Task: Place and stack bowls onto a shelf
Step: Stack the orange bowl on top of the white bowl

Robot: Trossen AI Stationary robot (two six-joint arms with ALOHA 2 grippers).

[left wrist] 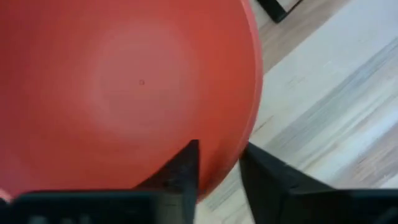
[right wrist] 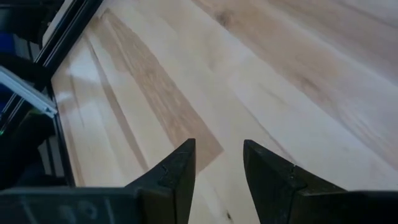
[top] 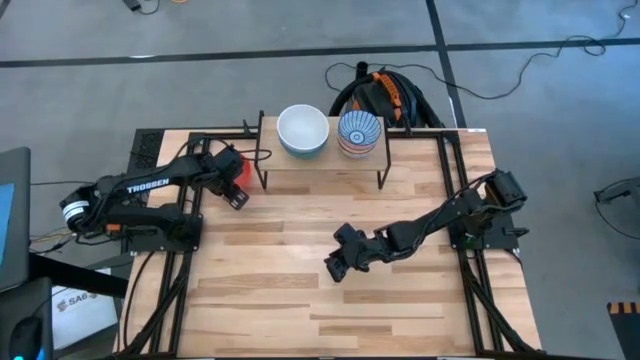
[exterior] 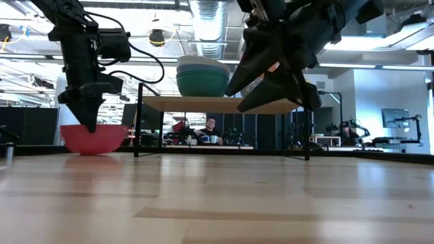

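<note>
A red bowl (left wrist: 124, 81) sits on the table left of the shelf (top: 320, 162), showing also in the low view (exterior: 93, 139) and partly under the arm in the high view (top: 240, 163). My left gripper (left wrist: 219, 171) comes down on its rim and is still closing on it. On the shelf's wooden board (exterior: 224, 104) stands a stack topped by a white bowl (top: 303, 130), with light blue and green bowls under it (exterior: 202, 80), and beside it a blue-white striped bowl (top: 359, 133). My right gripper (top: 340, 262) hovers over the table's middle, open and empty (right wrist: 219, 168). My left gripper has the red bowl's rim between its fingers, not yet gripped, one finger (left wrist: 180, 174) inside the bowl and the other (left wrist: 267, 183) outside its wall. The fingers come from above, pointing down (exterior: 88, 118). The bowl stands upright with its base (exterior: 91, 152) at the tabletop.
The shelf's thin black legs (top: 263, 172) stand close to the right of the red bowl. Black frame rails (top: 455, 190) run along the table's left and right sides. Bare wooden tabletop (top: 300, 310) lies toward the near edge. People sit in the room beyond (exterior: 211, 129).
</note>
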